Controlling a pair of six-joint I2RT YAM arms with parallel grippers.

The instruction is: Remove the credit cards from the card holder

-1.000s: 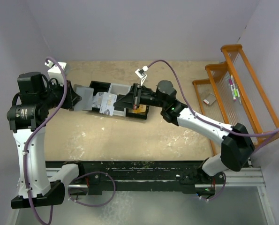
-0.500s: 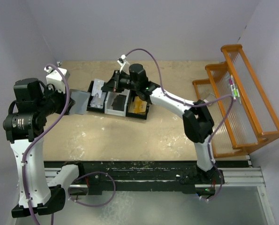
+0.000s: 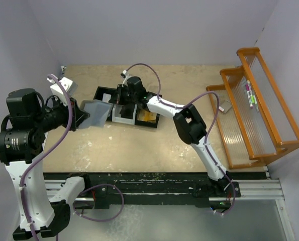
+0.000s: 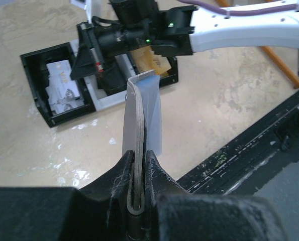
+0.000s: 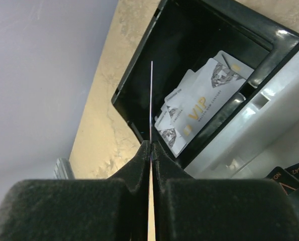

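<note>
Right gripper (image 5: 151,146) pinches a card (image 5: 151,98) edge-on, aimed down into the tray's (image 5: 199,30) black end compartment. Left gripper (image 4: 138,159) clamps the holder (image 4: 148,108).

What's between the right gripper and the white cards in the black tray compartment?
Only the thin edge-on card the right gripper pinches; right wrist view.

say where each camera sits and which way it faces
Top external: above and behind the bases, looking down on the beige table, left and right arms showing.
Left wrist: behind the left gripper, facing along the clamped grey card holder toward the black-and-white tray.
Right wrist: behind the right gripper, facing past its thin card into the tray.
Shared: both wrist views show the tray's white rectangular cards.
</note>
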